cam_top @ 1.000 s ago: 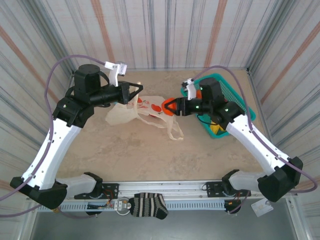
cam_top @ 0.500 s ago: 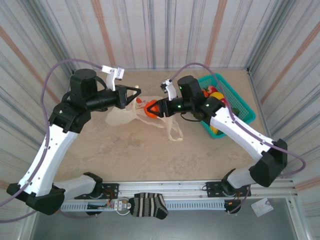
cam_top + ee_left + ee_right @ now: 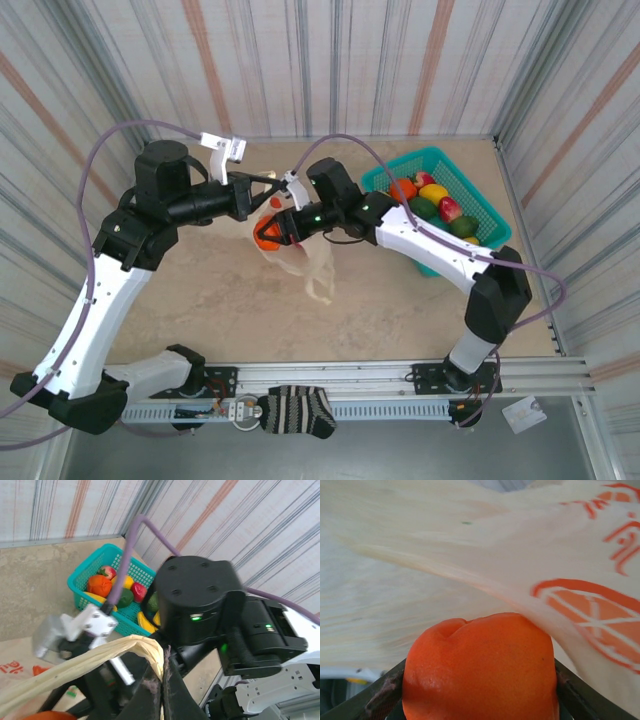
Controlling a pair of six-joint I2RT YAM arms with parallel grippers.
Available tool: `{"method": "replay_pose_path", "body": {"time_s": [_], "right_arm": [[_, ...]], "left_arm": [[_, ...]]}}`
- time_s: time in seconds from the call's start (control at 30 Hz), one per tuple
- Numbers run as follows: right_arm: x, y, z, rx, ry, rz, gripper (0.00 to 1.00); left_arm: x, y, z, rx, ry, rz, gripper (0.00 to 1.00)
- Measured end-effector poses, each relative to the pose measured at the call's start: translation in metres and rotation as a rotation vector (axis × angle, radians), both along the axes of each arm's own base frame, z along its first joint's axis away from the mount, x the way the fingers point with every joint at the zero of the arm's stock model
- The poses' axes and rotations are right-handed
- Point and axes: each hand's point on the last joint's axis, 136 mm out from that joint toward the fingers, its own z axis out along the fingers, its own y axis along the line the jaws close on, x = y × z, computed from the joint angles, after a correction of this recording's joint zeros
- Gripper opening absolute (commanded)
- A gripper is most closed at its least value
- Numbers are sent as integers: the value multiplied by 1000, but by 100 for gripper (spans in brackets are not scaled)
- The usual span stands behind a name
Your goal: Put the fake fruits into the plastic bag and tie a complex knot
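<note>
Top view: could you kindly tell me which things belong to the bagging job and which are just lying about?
Job:
bag, left gripper holding it; orange in right gripper; fruits in basket.

Lying about:
the basket itself; sock.

One plastic bag (image 3: 303, 260); one teal basket (image 3: 487, 205); at least seven fake fruits (image 3: 433, 193).

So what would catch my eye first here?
A bright orange fruit pinched in the right gripper at mid-table, against the cream plastic bag that the left gripper holds up by a handle. Then the teal basket of colourful fruits, far right.
</note>
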Motion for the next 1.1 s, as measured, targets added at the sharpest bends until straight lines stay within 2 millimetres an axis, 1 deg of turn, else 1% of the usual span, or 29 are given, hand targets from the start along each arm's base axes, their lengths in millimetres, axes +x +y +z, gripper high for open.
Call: {"method": "replay_pose_path", "body": {"time_s": [0.07, 0.13, 0.2, 0.27, 0.37, 0.4, 0.47, 0.53, 0.57, 0.63, 0.7, 0.77, 0.87, 0.97, 1.1], "right_arm": [[15, 0, -14, -51, -3, -53, 60], [34, -3, -28, -113, -19, -128, 61], [51, -7, -38, -172, -44, -205, 61], [68, -14, -43, -221, -80, -283, 62], [89, -25, -43, -273, -135, -394, 63], [95, -28, -42, -285, -154, -424, 65], [106, -32, -41, -300, -175, -469, 74], [115, -29, -41, -307, -188, -494, 84], [119, -28, -42, -311, -192, -501, 88], [124, -25, -48, -320, -193, -506, 92], [125, -24, -57, -339, -186, -505, 93], [125, -25, -61, -349, -184, -506, 92], [125, -27, -66, -360, -186, -509, 90], [123, -32, -76, -379, -174, -505, 86], [115, -41, -89, -394, -139, -480, 82]], "left_arm": [[-3, -1, 1, -5, 1, -17, 0], [-6, -3, 2, -9, -2, -34, 0], [-10, -4, 3, -13, -6, -53, 0], [-14, -4, 2, -14, -10, -72, 0], [-19, -6, -3, -14, -2, -100, 0], [-21, -7, -6, -13, 4, -110, 0], [-21, -8, -13, -6, 17, -122, 0], [-19, -9, -22, 8, 30, -123, 0], [-18, -9, -27, 15, 39, -119, 0], [-15, -8, -39, 32, 59, -105, 0], [-10, -6, -53, 54, 87, -81, 0], [-7, -4, -66, 68, 118, -60, 0], [-5, -3, -84, 73, 168, -39, 0], [-5, -3, -99, 66, 209, -22, 0], [-7, -1, -121, 63, 265, -8, 0]]}}
